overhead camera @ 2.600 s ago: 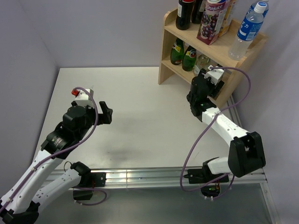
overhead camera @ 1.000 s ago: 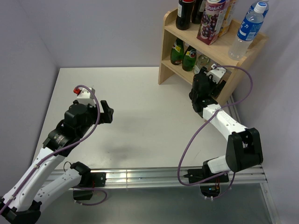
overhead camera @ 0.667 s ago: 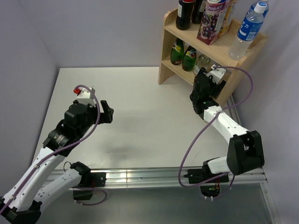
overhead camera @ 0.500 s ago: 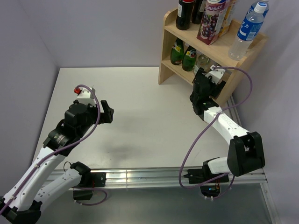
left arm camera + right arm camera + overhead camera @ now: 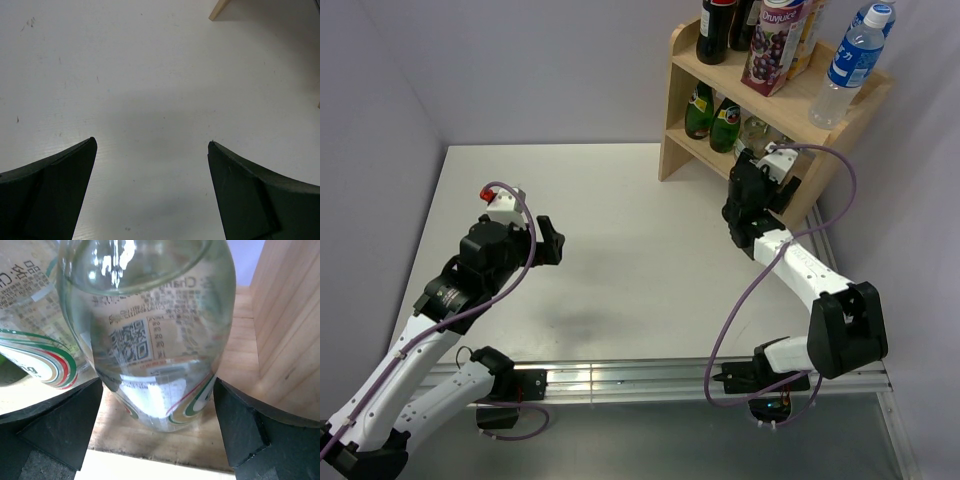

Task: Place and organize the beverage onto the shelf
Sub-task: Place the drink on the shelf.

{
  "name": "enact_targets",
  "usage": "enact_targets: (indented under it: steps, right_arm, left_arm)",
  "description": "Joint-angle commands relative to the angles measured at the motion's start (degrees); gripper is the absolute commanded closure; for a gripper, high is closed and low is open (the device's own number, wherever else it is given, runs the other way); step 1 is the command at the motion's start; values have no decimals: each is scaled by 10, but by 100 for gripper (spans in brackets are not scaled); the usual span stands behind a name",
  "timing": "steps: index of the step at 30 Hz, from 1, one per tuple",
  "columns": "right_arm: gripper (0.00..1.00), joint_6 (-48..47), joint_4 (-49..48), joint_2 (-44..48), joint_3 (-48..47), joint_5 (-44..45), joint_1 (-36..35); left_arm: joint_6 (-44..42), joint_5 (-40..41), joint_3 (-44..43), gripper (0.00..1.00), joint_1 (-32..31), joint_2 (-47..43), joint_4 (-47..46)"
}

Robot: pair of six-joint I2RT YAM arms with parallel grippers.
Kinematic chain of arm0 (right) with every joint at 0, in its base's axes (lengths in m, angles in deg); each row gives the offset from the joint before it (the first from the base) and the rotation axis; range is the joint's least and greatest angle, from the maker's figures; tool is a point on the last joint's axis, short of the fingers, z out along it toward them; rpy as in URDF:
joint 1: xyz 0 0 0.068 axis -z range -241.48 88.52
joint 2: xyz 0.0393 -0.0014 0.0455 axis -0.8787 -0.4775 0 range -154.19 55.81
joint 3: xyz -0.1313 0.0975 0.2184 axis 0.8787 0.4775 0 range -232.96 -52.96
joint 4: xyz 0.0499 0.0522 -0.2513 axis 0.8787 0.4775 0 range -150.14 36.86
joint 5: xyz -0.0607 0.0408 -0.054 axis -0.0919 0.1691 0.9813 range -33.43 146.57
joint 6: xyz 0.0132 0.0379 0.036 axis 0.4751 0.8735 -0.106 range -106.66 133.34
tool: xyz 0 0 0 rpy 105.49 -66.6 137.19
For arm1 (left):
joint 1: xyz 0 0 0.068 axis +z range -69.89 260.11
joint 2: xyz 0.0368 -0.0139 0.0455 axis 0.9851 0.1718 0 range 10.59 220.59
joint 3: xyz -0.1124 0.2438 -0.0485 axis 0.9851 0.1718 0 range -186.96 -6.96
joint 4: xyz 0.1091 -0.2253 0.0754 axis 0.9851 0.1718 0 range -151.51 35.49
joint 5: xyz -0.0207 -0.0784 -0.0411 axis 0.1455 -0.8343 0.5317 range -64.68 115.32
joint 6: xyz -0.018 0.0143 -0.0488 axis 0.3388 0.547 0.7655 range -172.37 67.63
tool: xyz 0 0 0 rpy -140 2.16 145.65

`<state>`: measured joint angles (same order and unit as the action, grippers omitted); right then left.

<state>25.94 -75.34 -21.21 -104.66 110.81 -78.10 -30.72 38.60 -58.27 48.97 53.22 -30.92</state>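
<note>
**White table** (image 5: 620,250), seen from above, with a wooden shelf (image 5: 672,130) standing at its far right corner.

**Left arm** (image 5: 450,290): poised over the left half of the table. The left jaws are spread wide and hold nothing, with bare table surface beneath them.

**Right arm** (image 5: 800,265): reaches to the right end of the shelf's lower tier. The right jaws stand wide apart, one on each side of a clear bottle (image 5: 160,340) that rests upright on the lower board. Whether they touch the glass cannot be told.

**Side panel** (image 5: 285,330): flanks that bottle on one side, and a second clear bottle (image 5: 30,315) stands close on the other.

**Upper tier:** dark cola bottles (image 5: 715,30), juice cartons (image 5: 775,45) and a blue-labelled water bottle (image 5: 848,65), all upright.

**Lower tier:** two green bottles (image 5: 712,115) side by side at the left end.
</note>
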Motion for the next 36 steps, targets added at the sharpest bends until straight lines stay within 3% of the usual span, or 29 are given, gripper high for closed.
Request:
enact_targets:
  steps: [1,19,26,36]
  right_arm:
    - [2,42,3,37,6,85,3]
    - [7,111,57,53,22,94,-33]
    - [7,63,30,61,25,61,-55]
    - [6,14,18,100,48,83,-119]
  left_arm:
    - [-13,-11,2,0,4,-1,-26]
    - [-13,-10,2,1,4,-4,-26]
    - [-10,-3,1,0,5,-3,-24]
    - [-6,10,-1,1,10,3,-21]
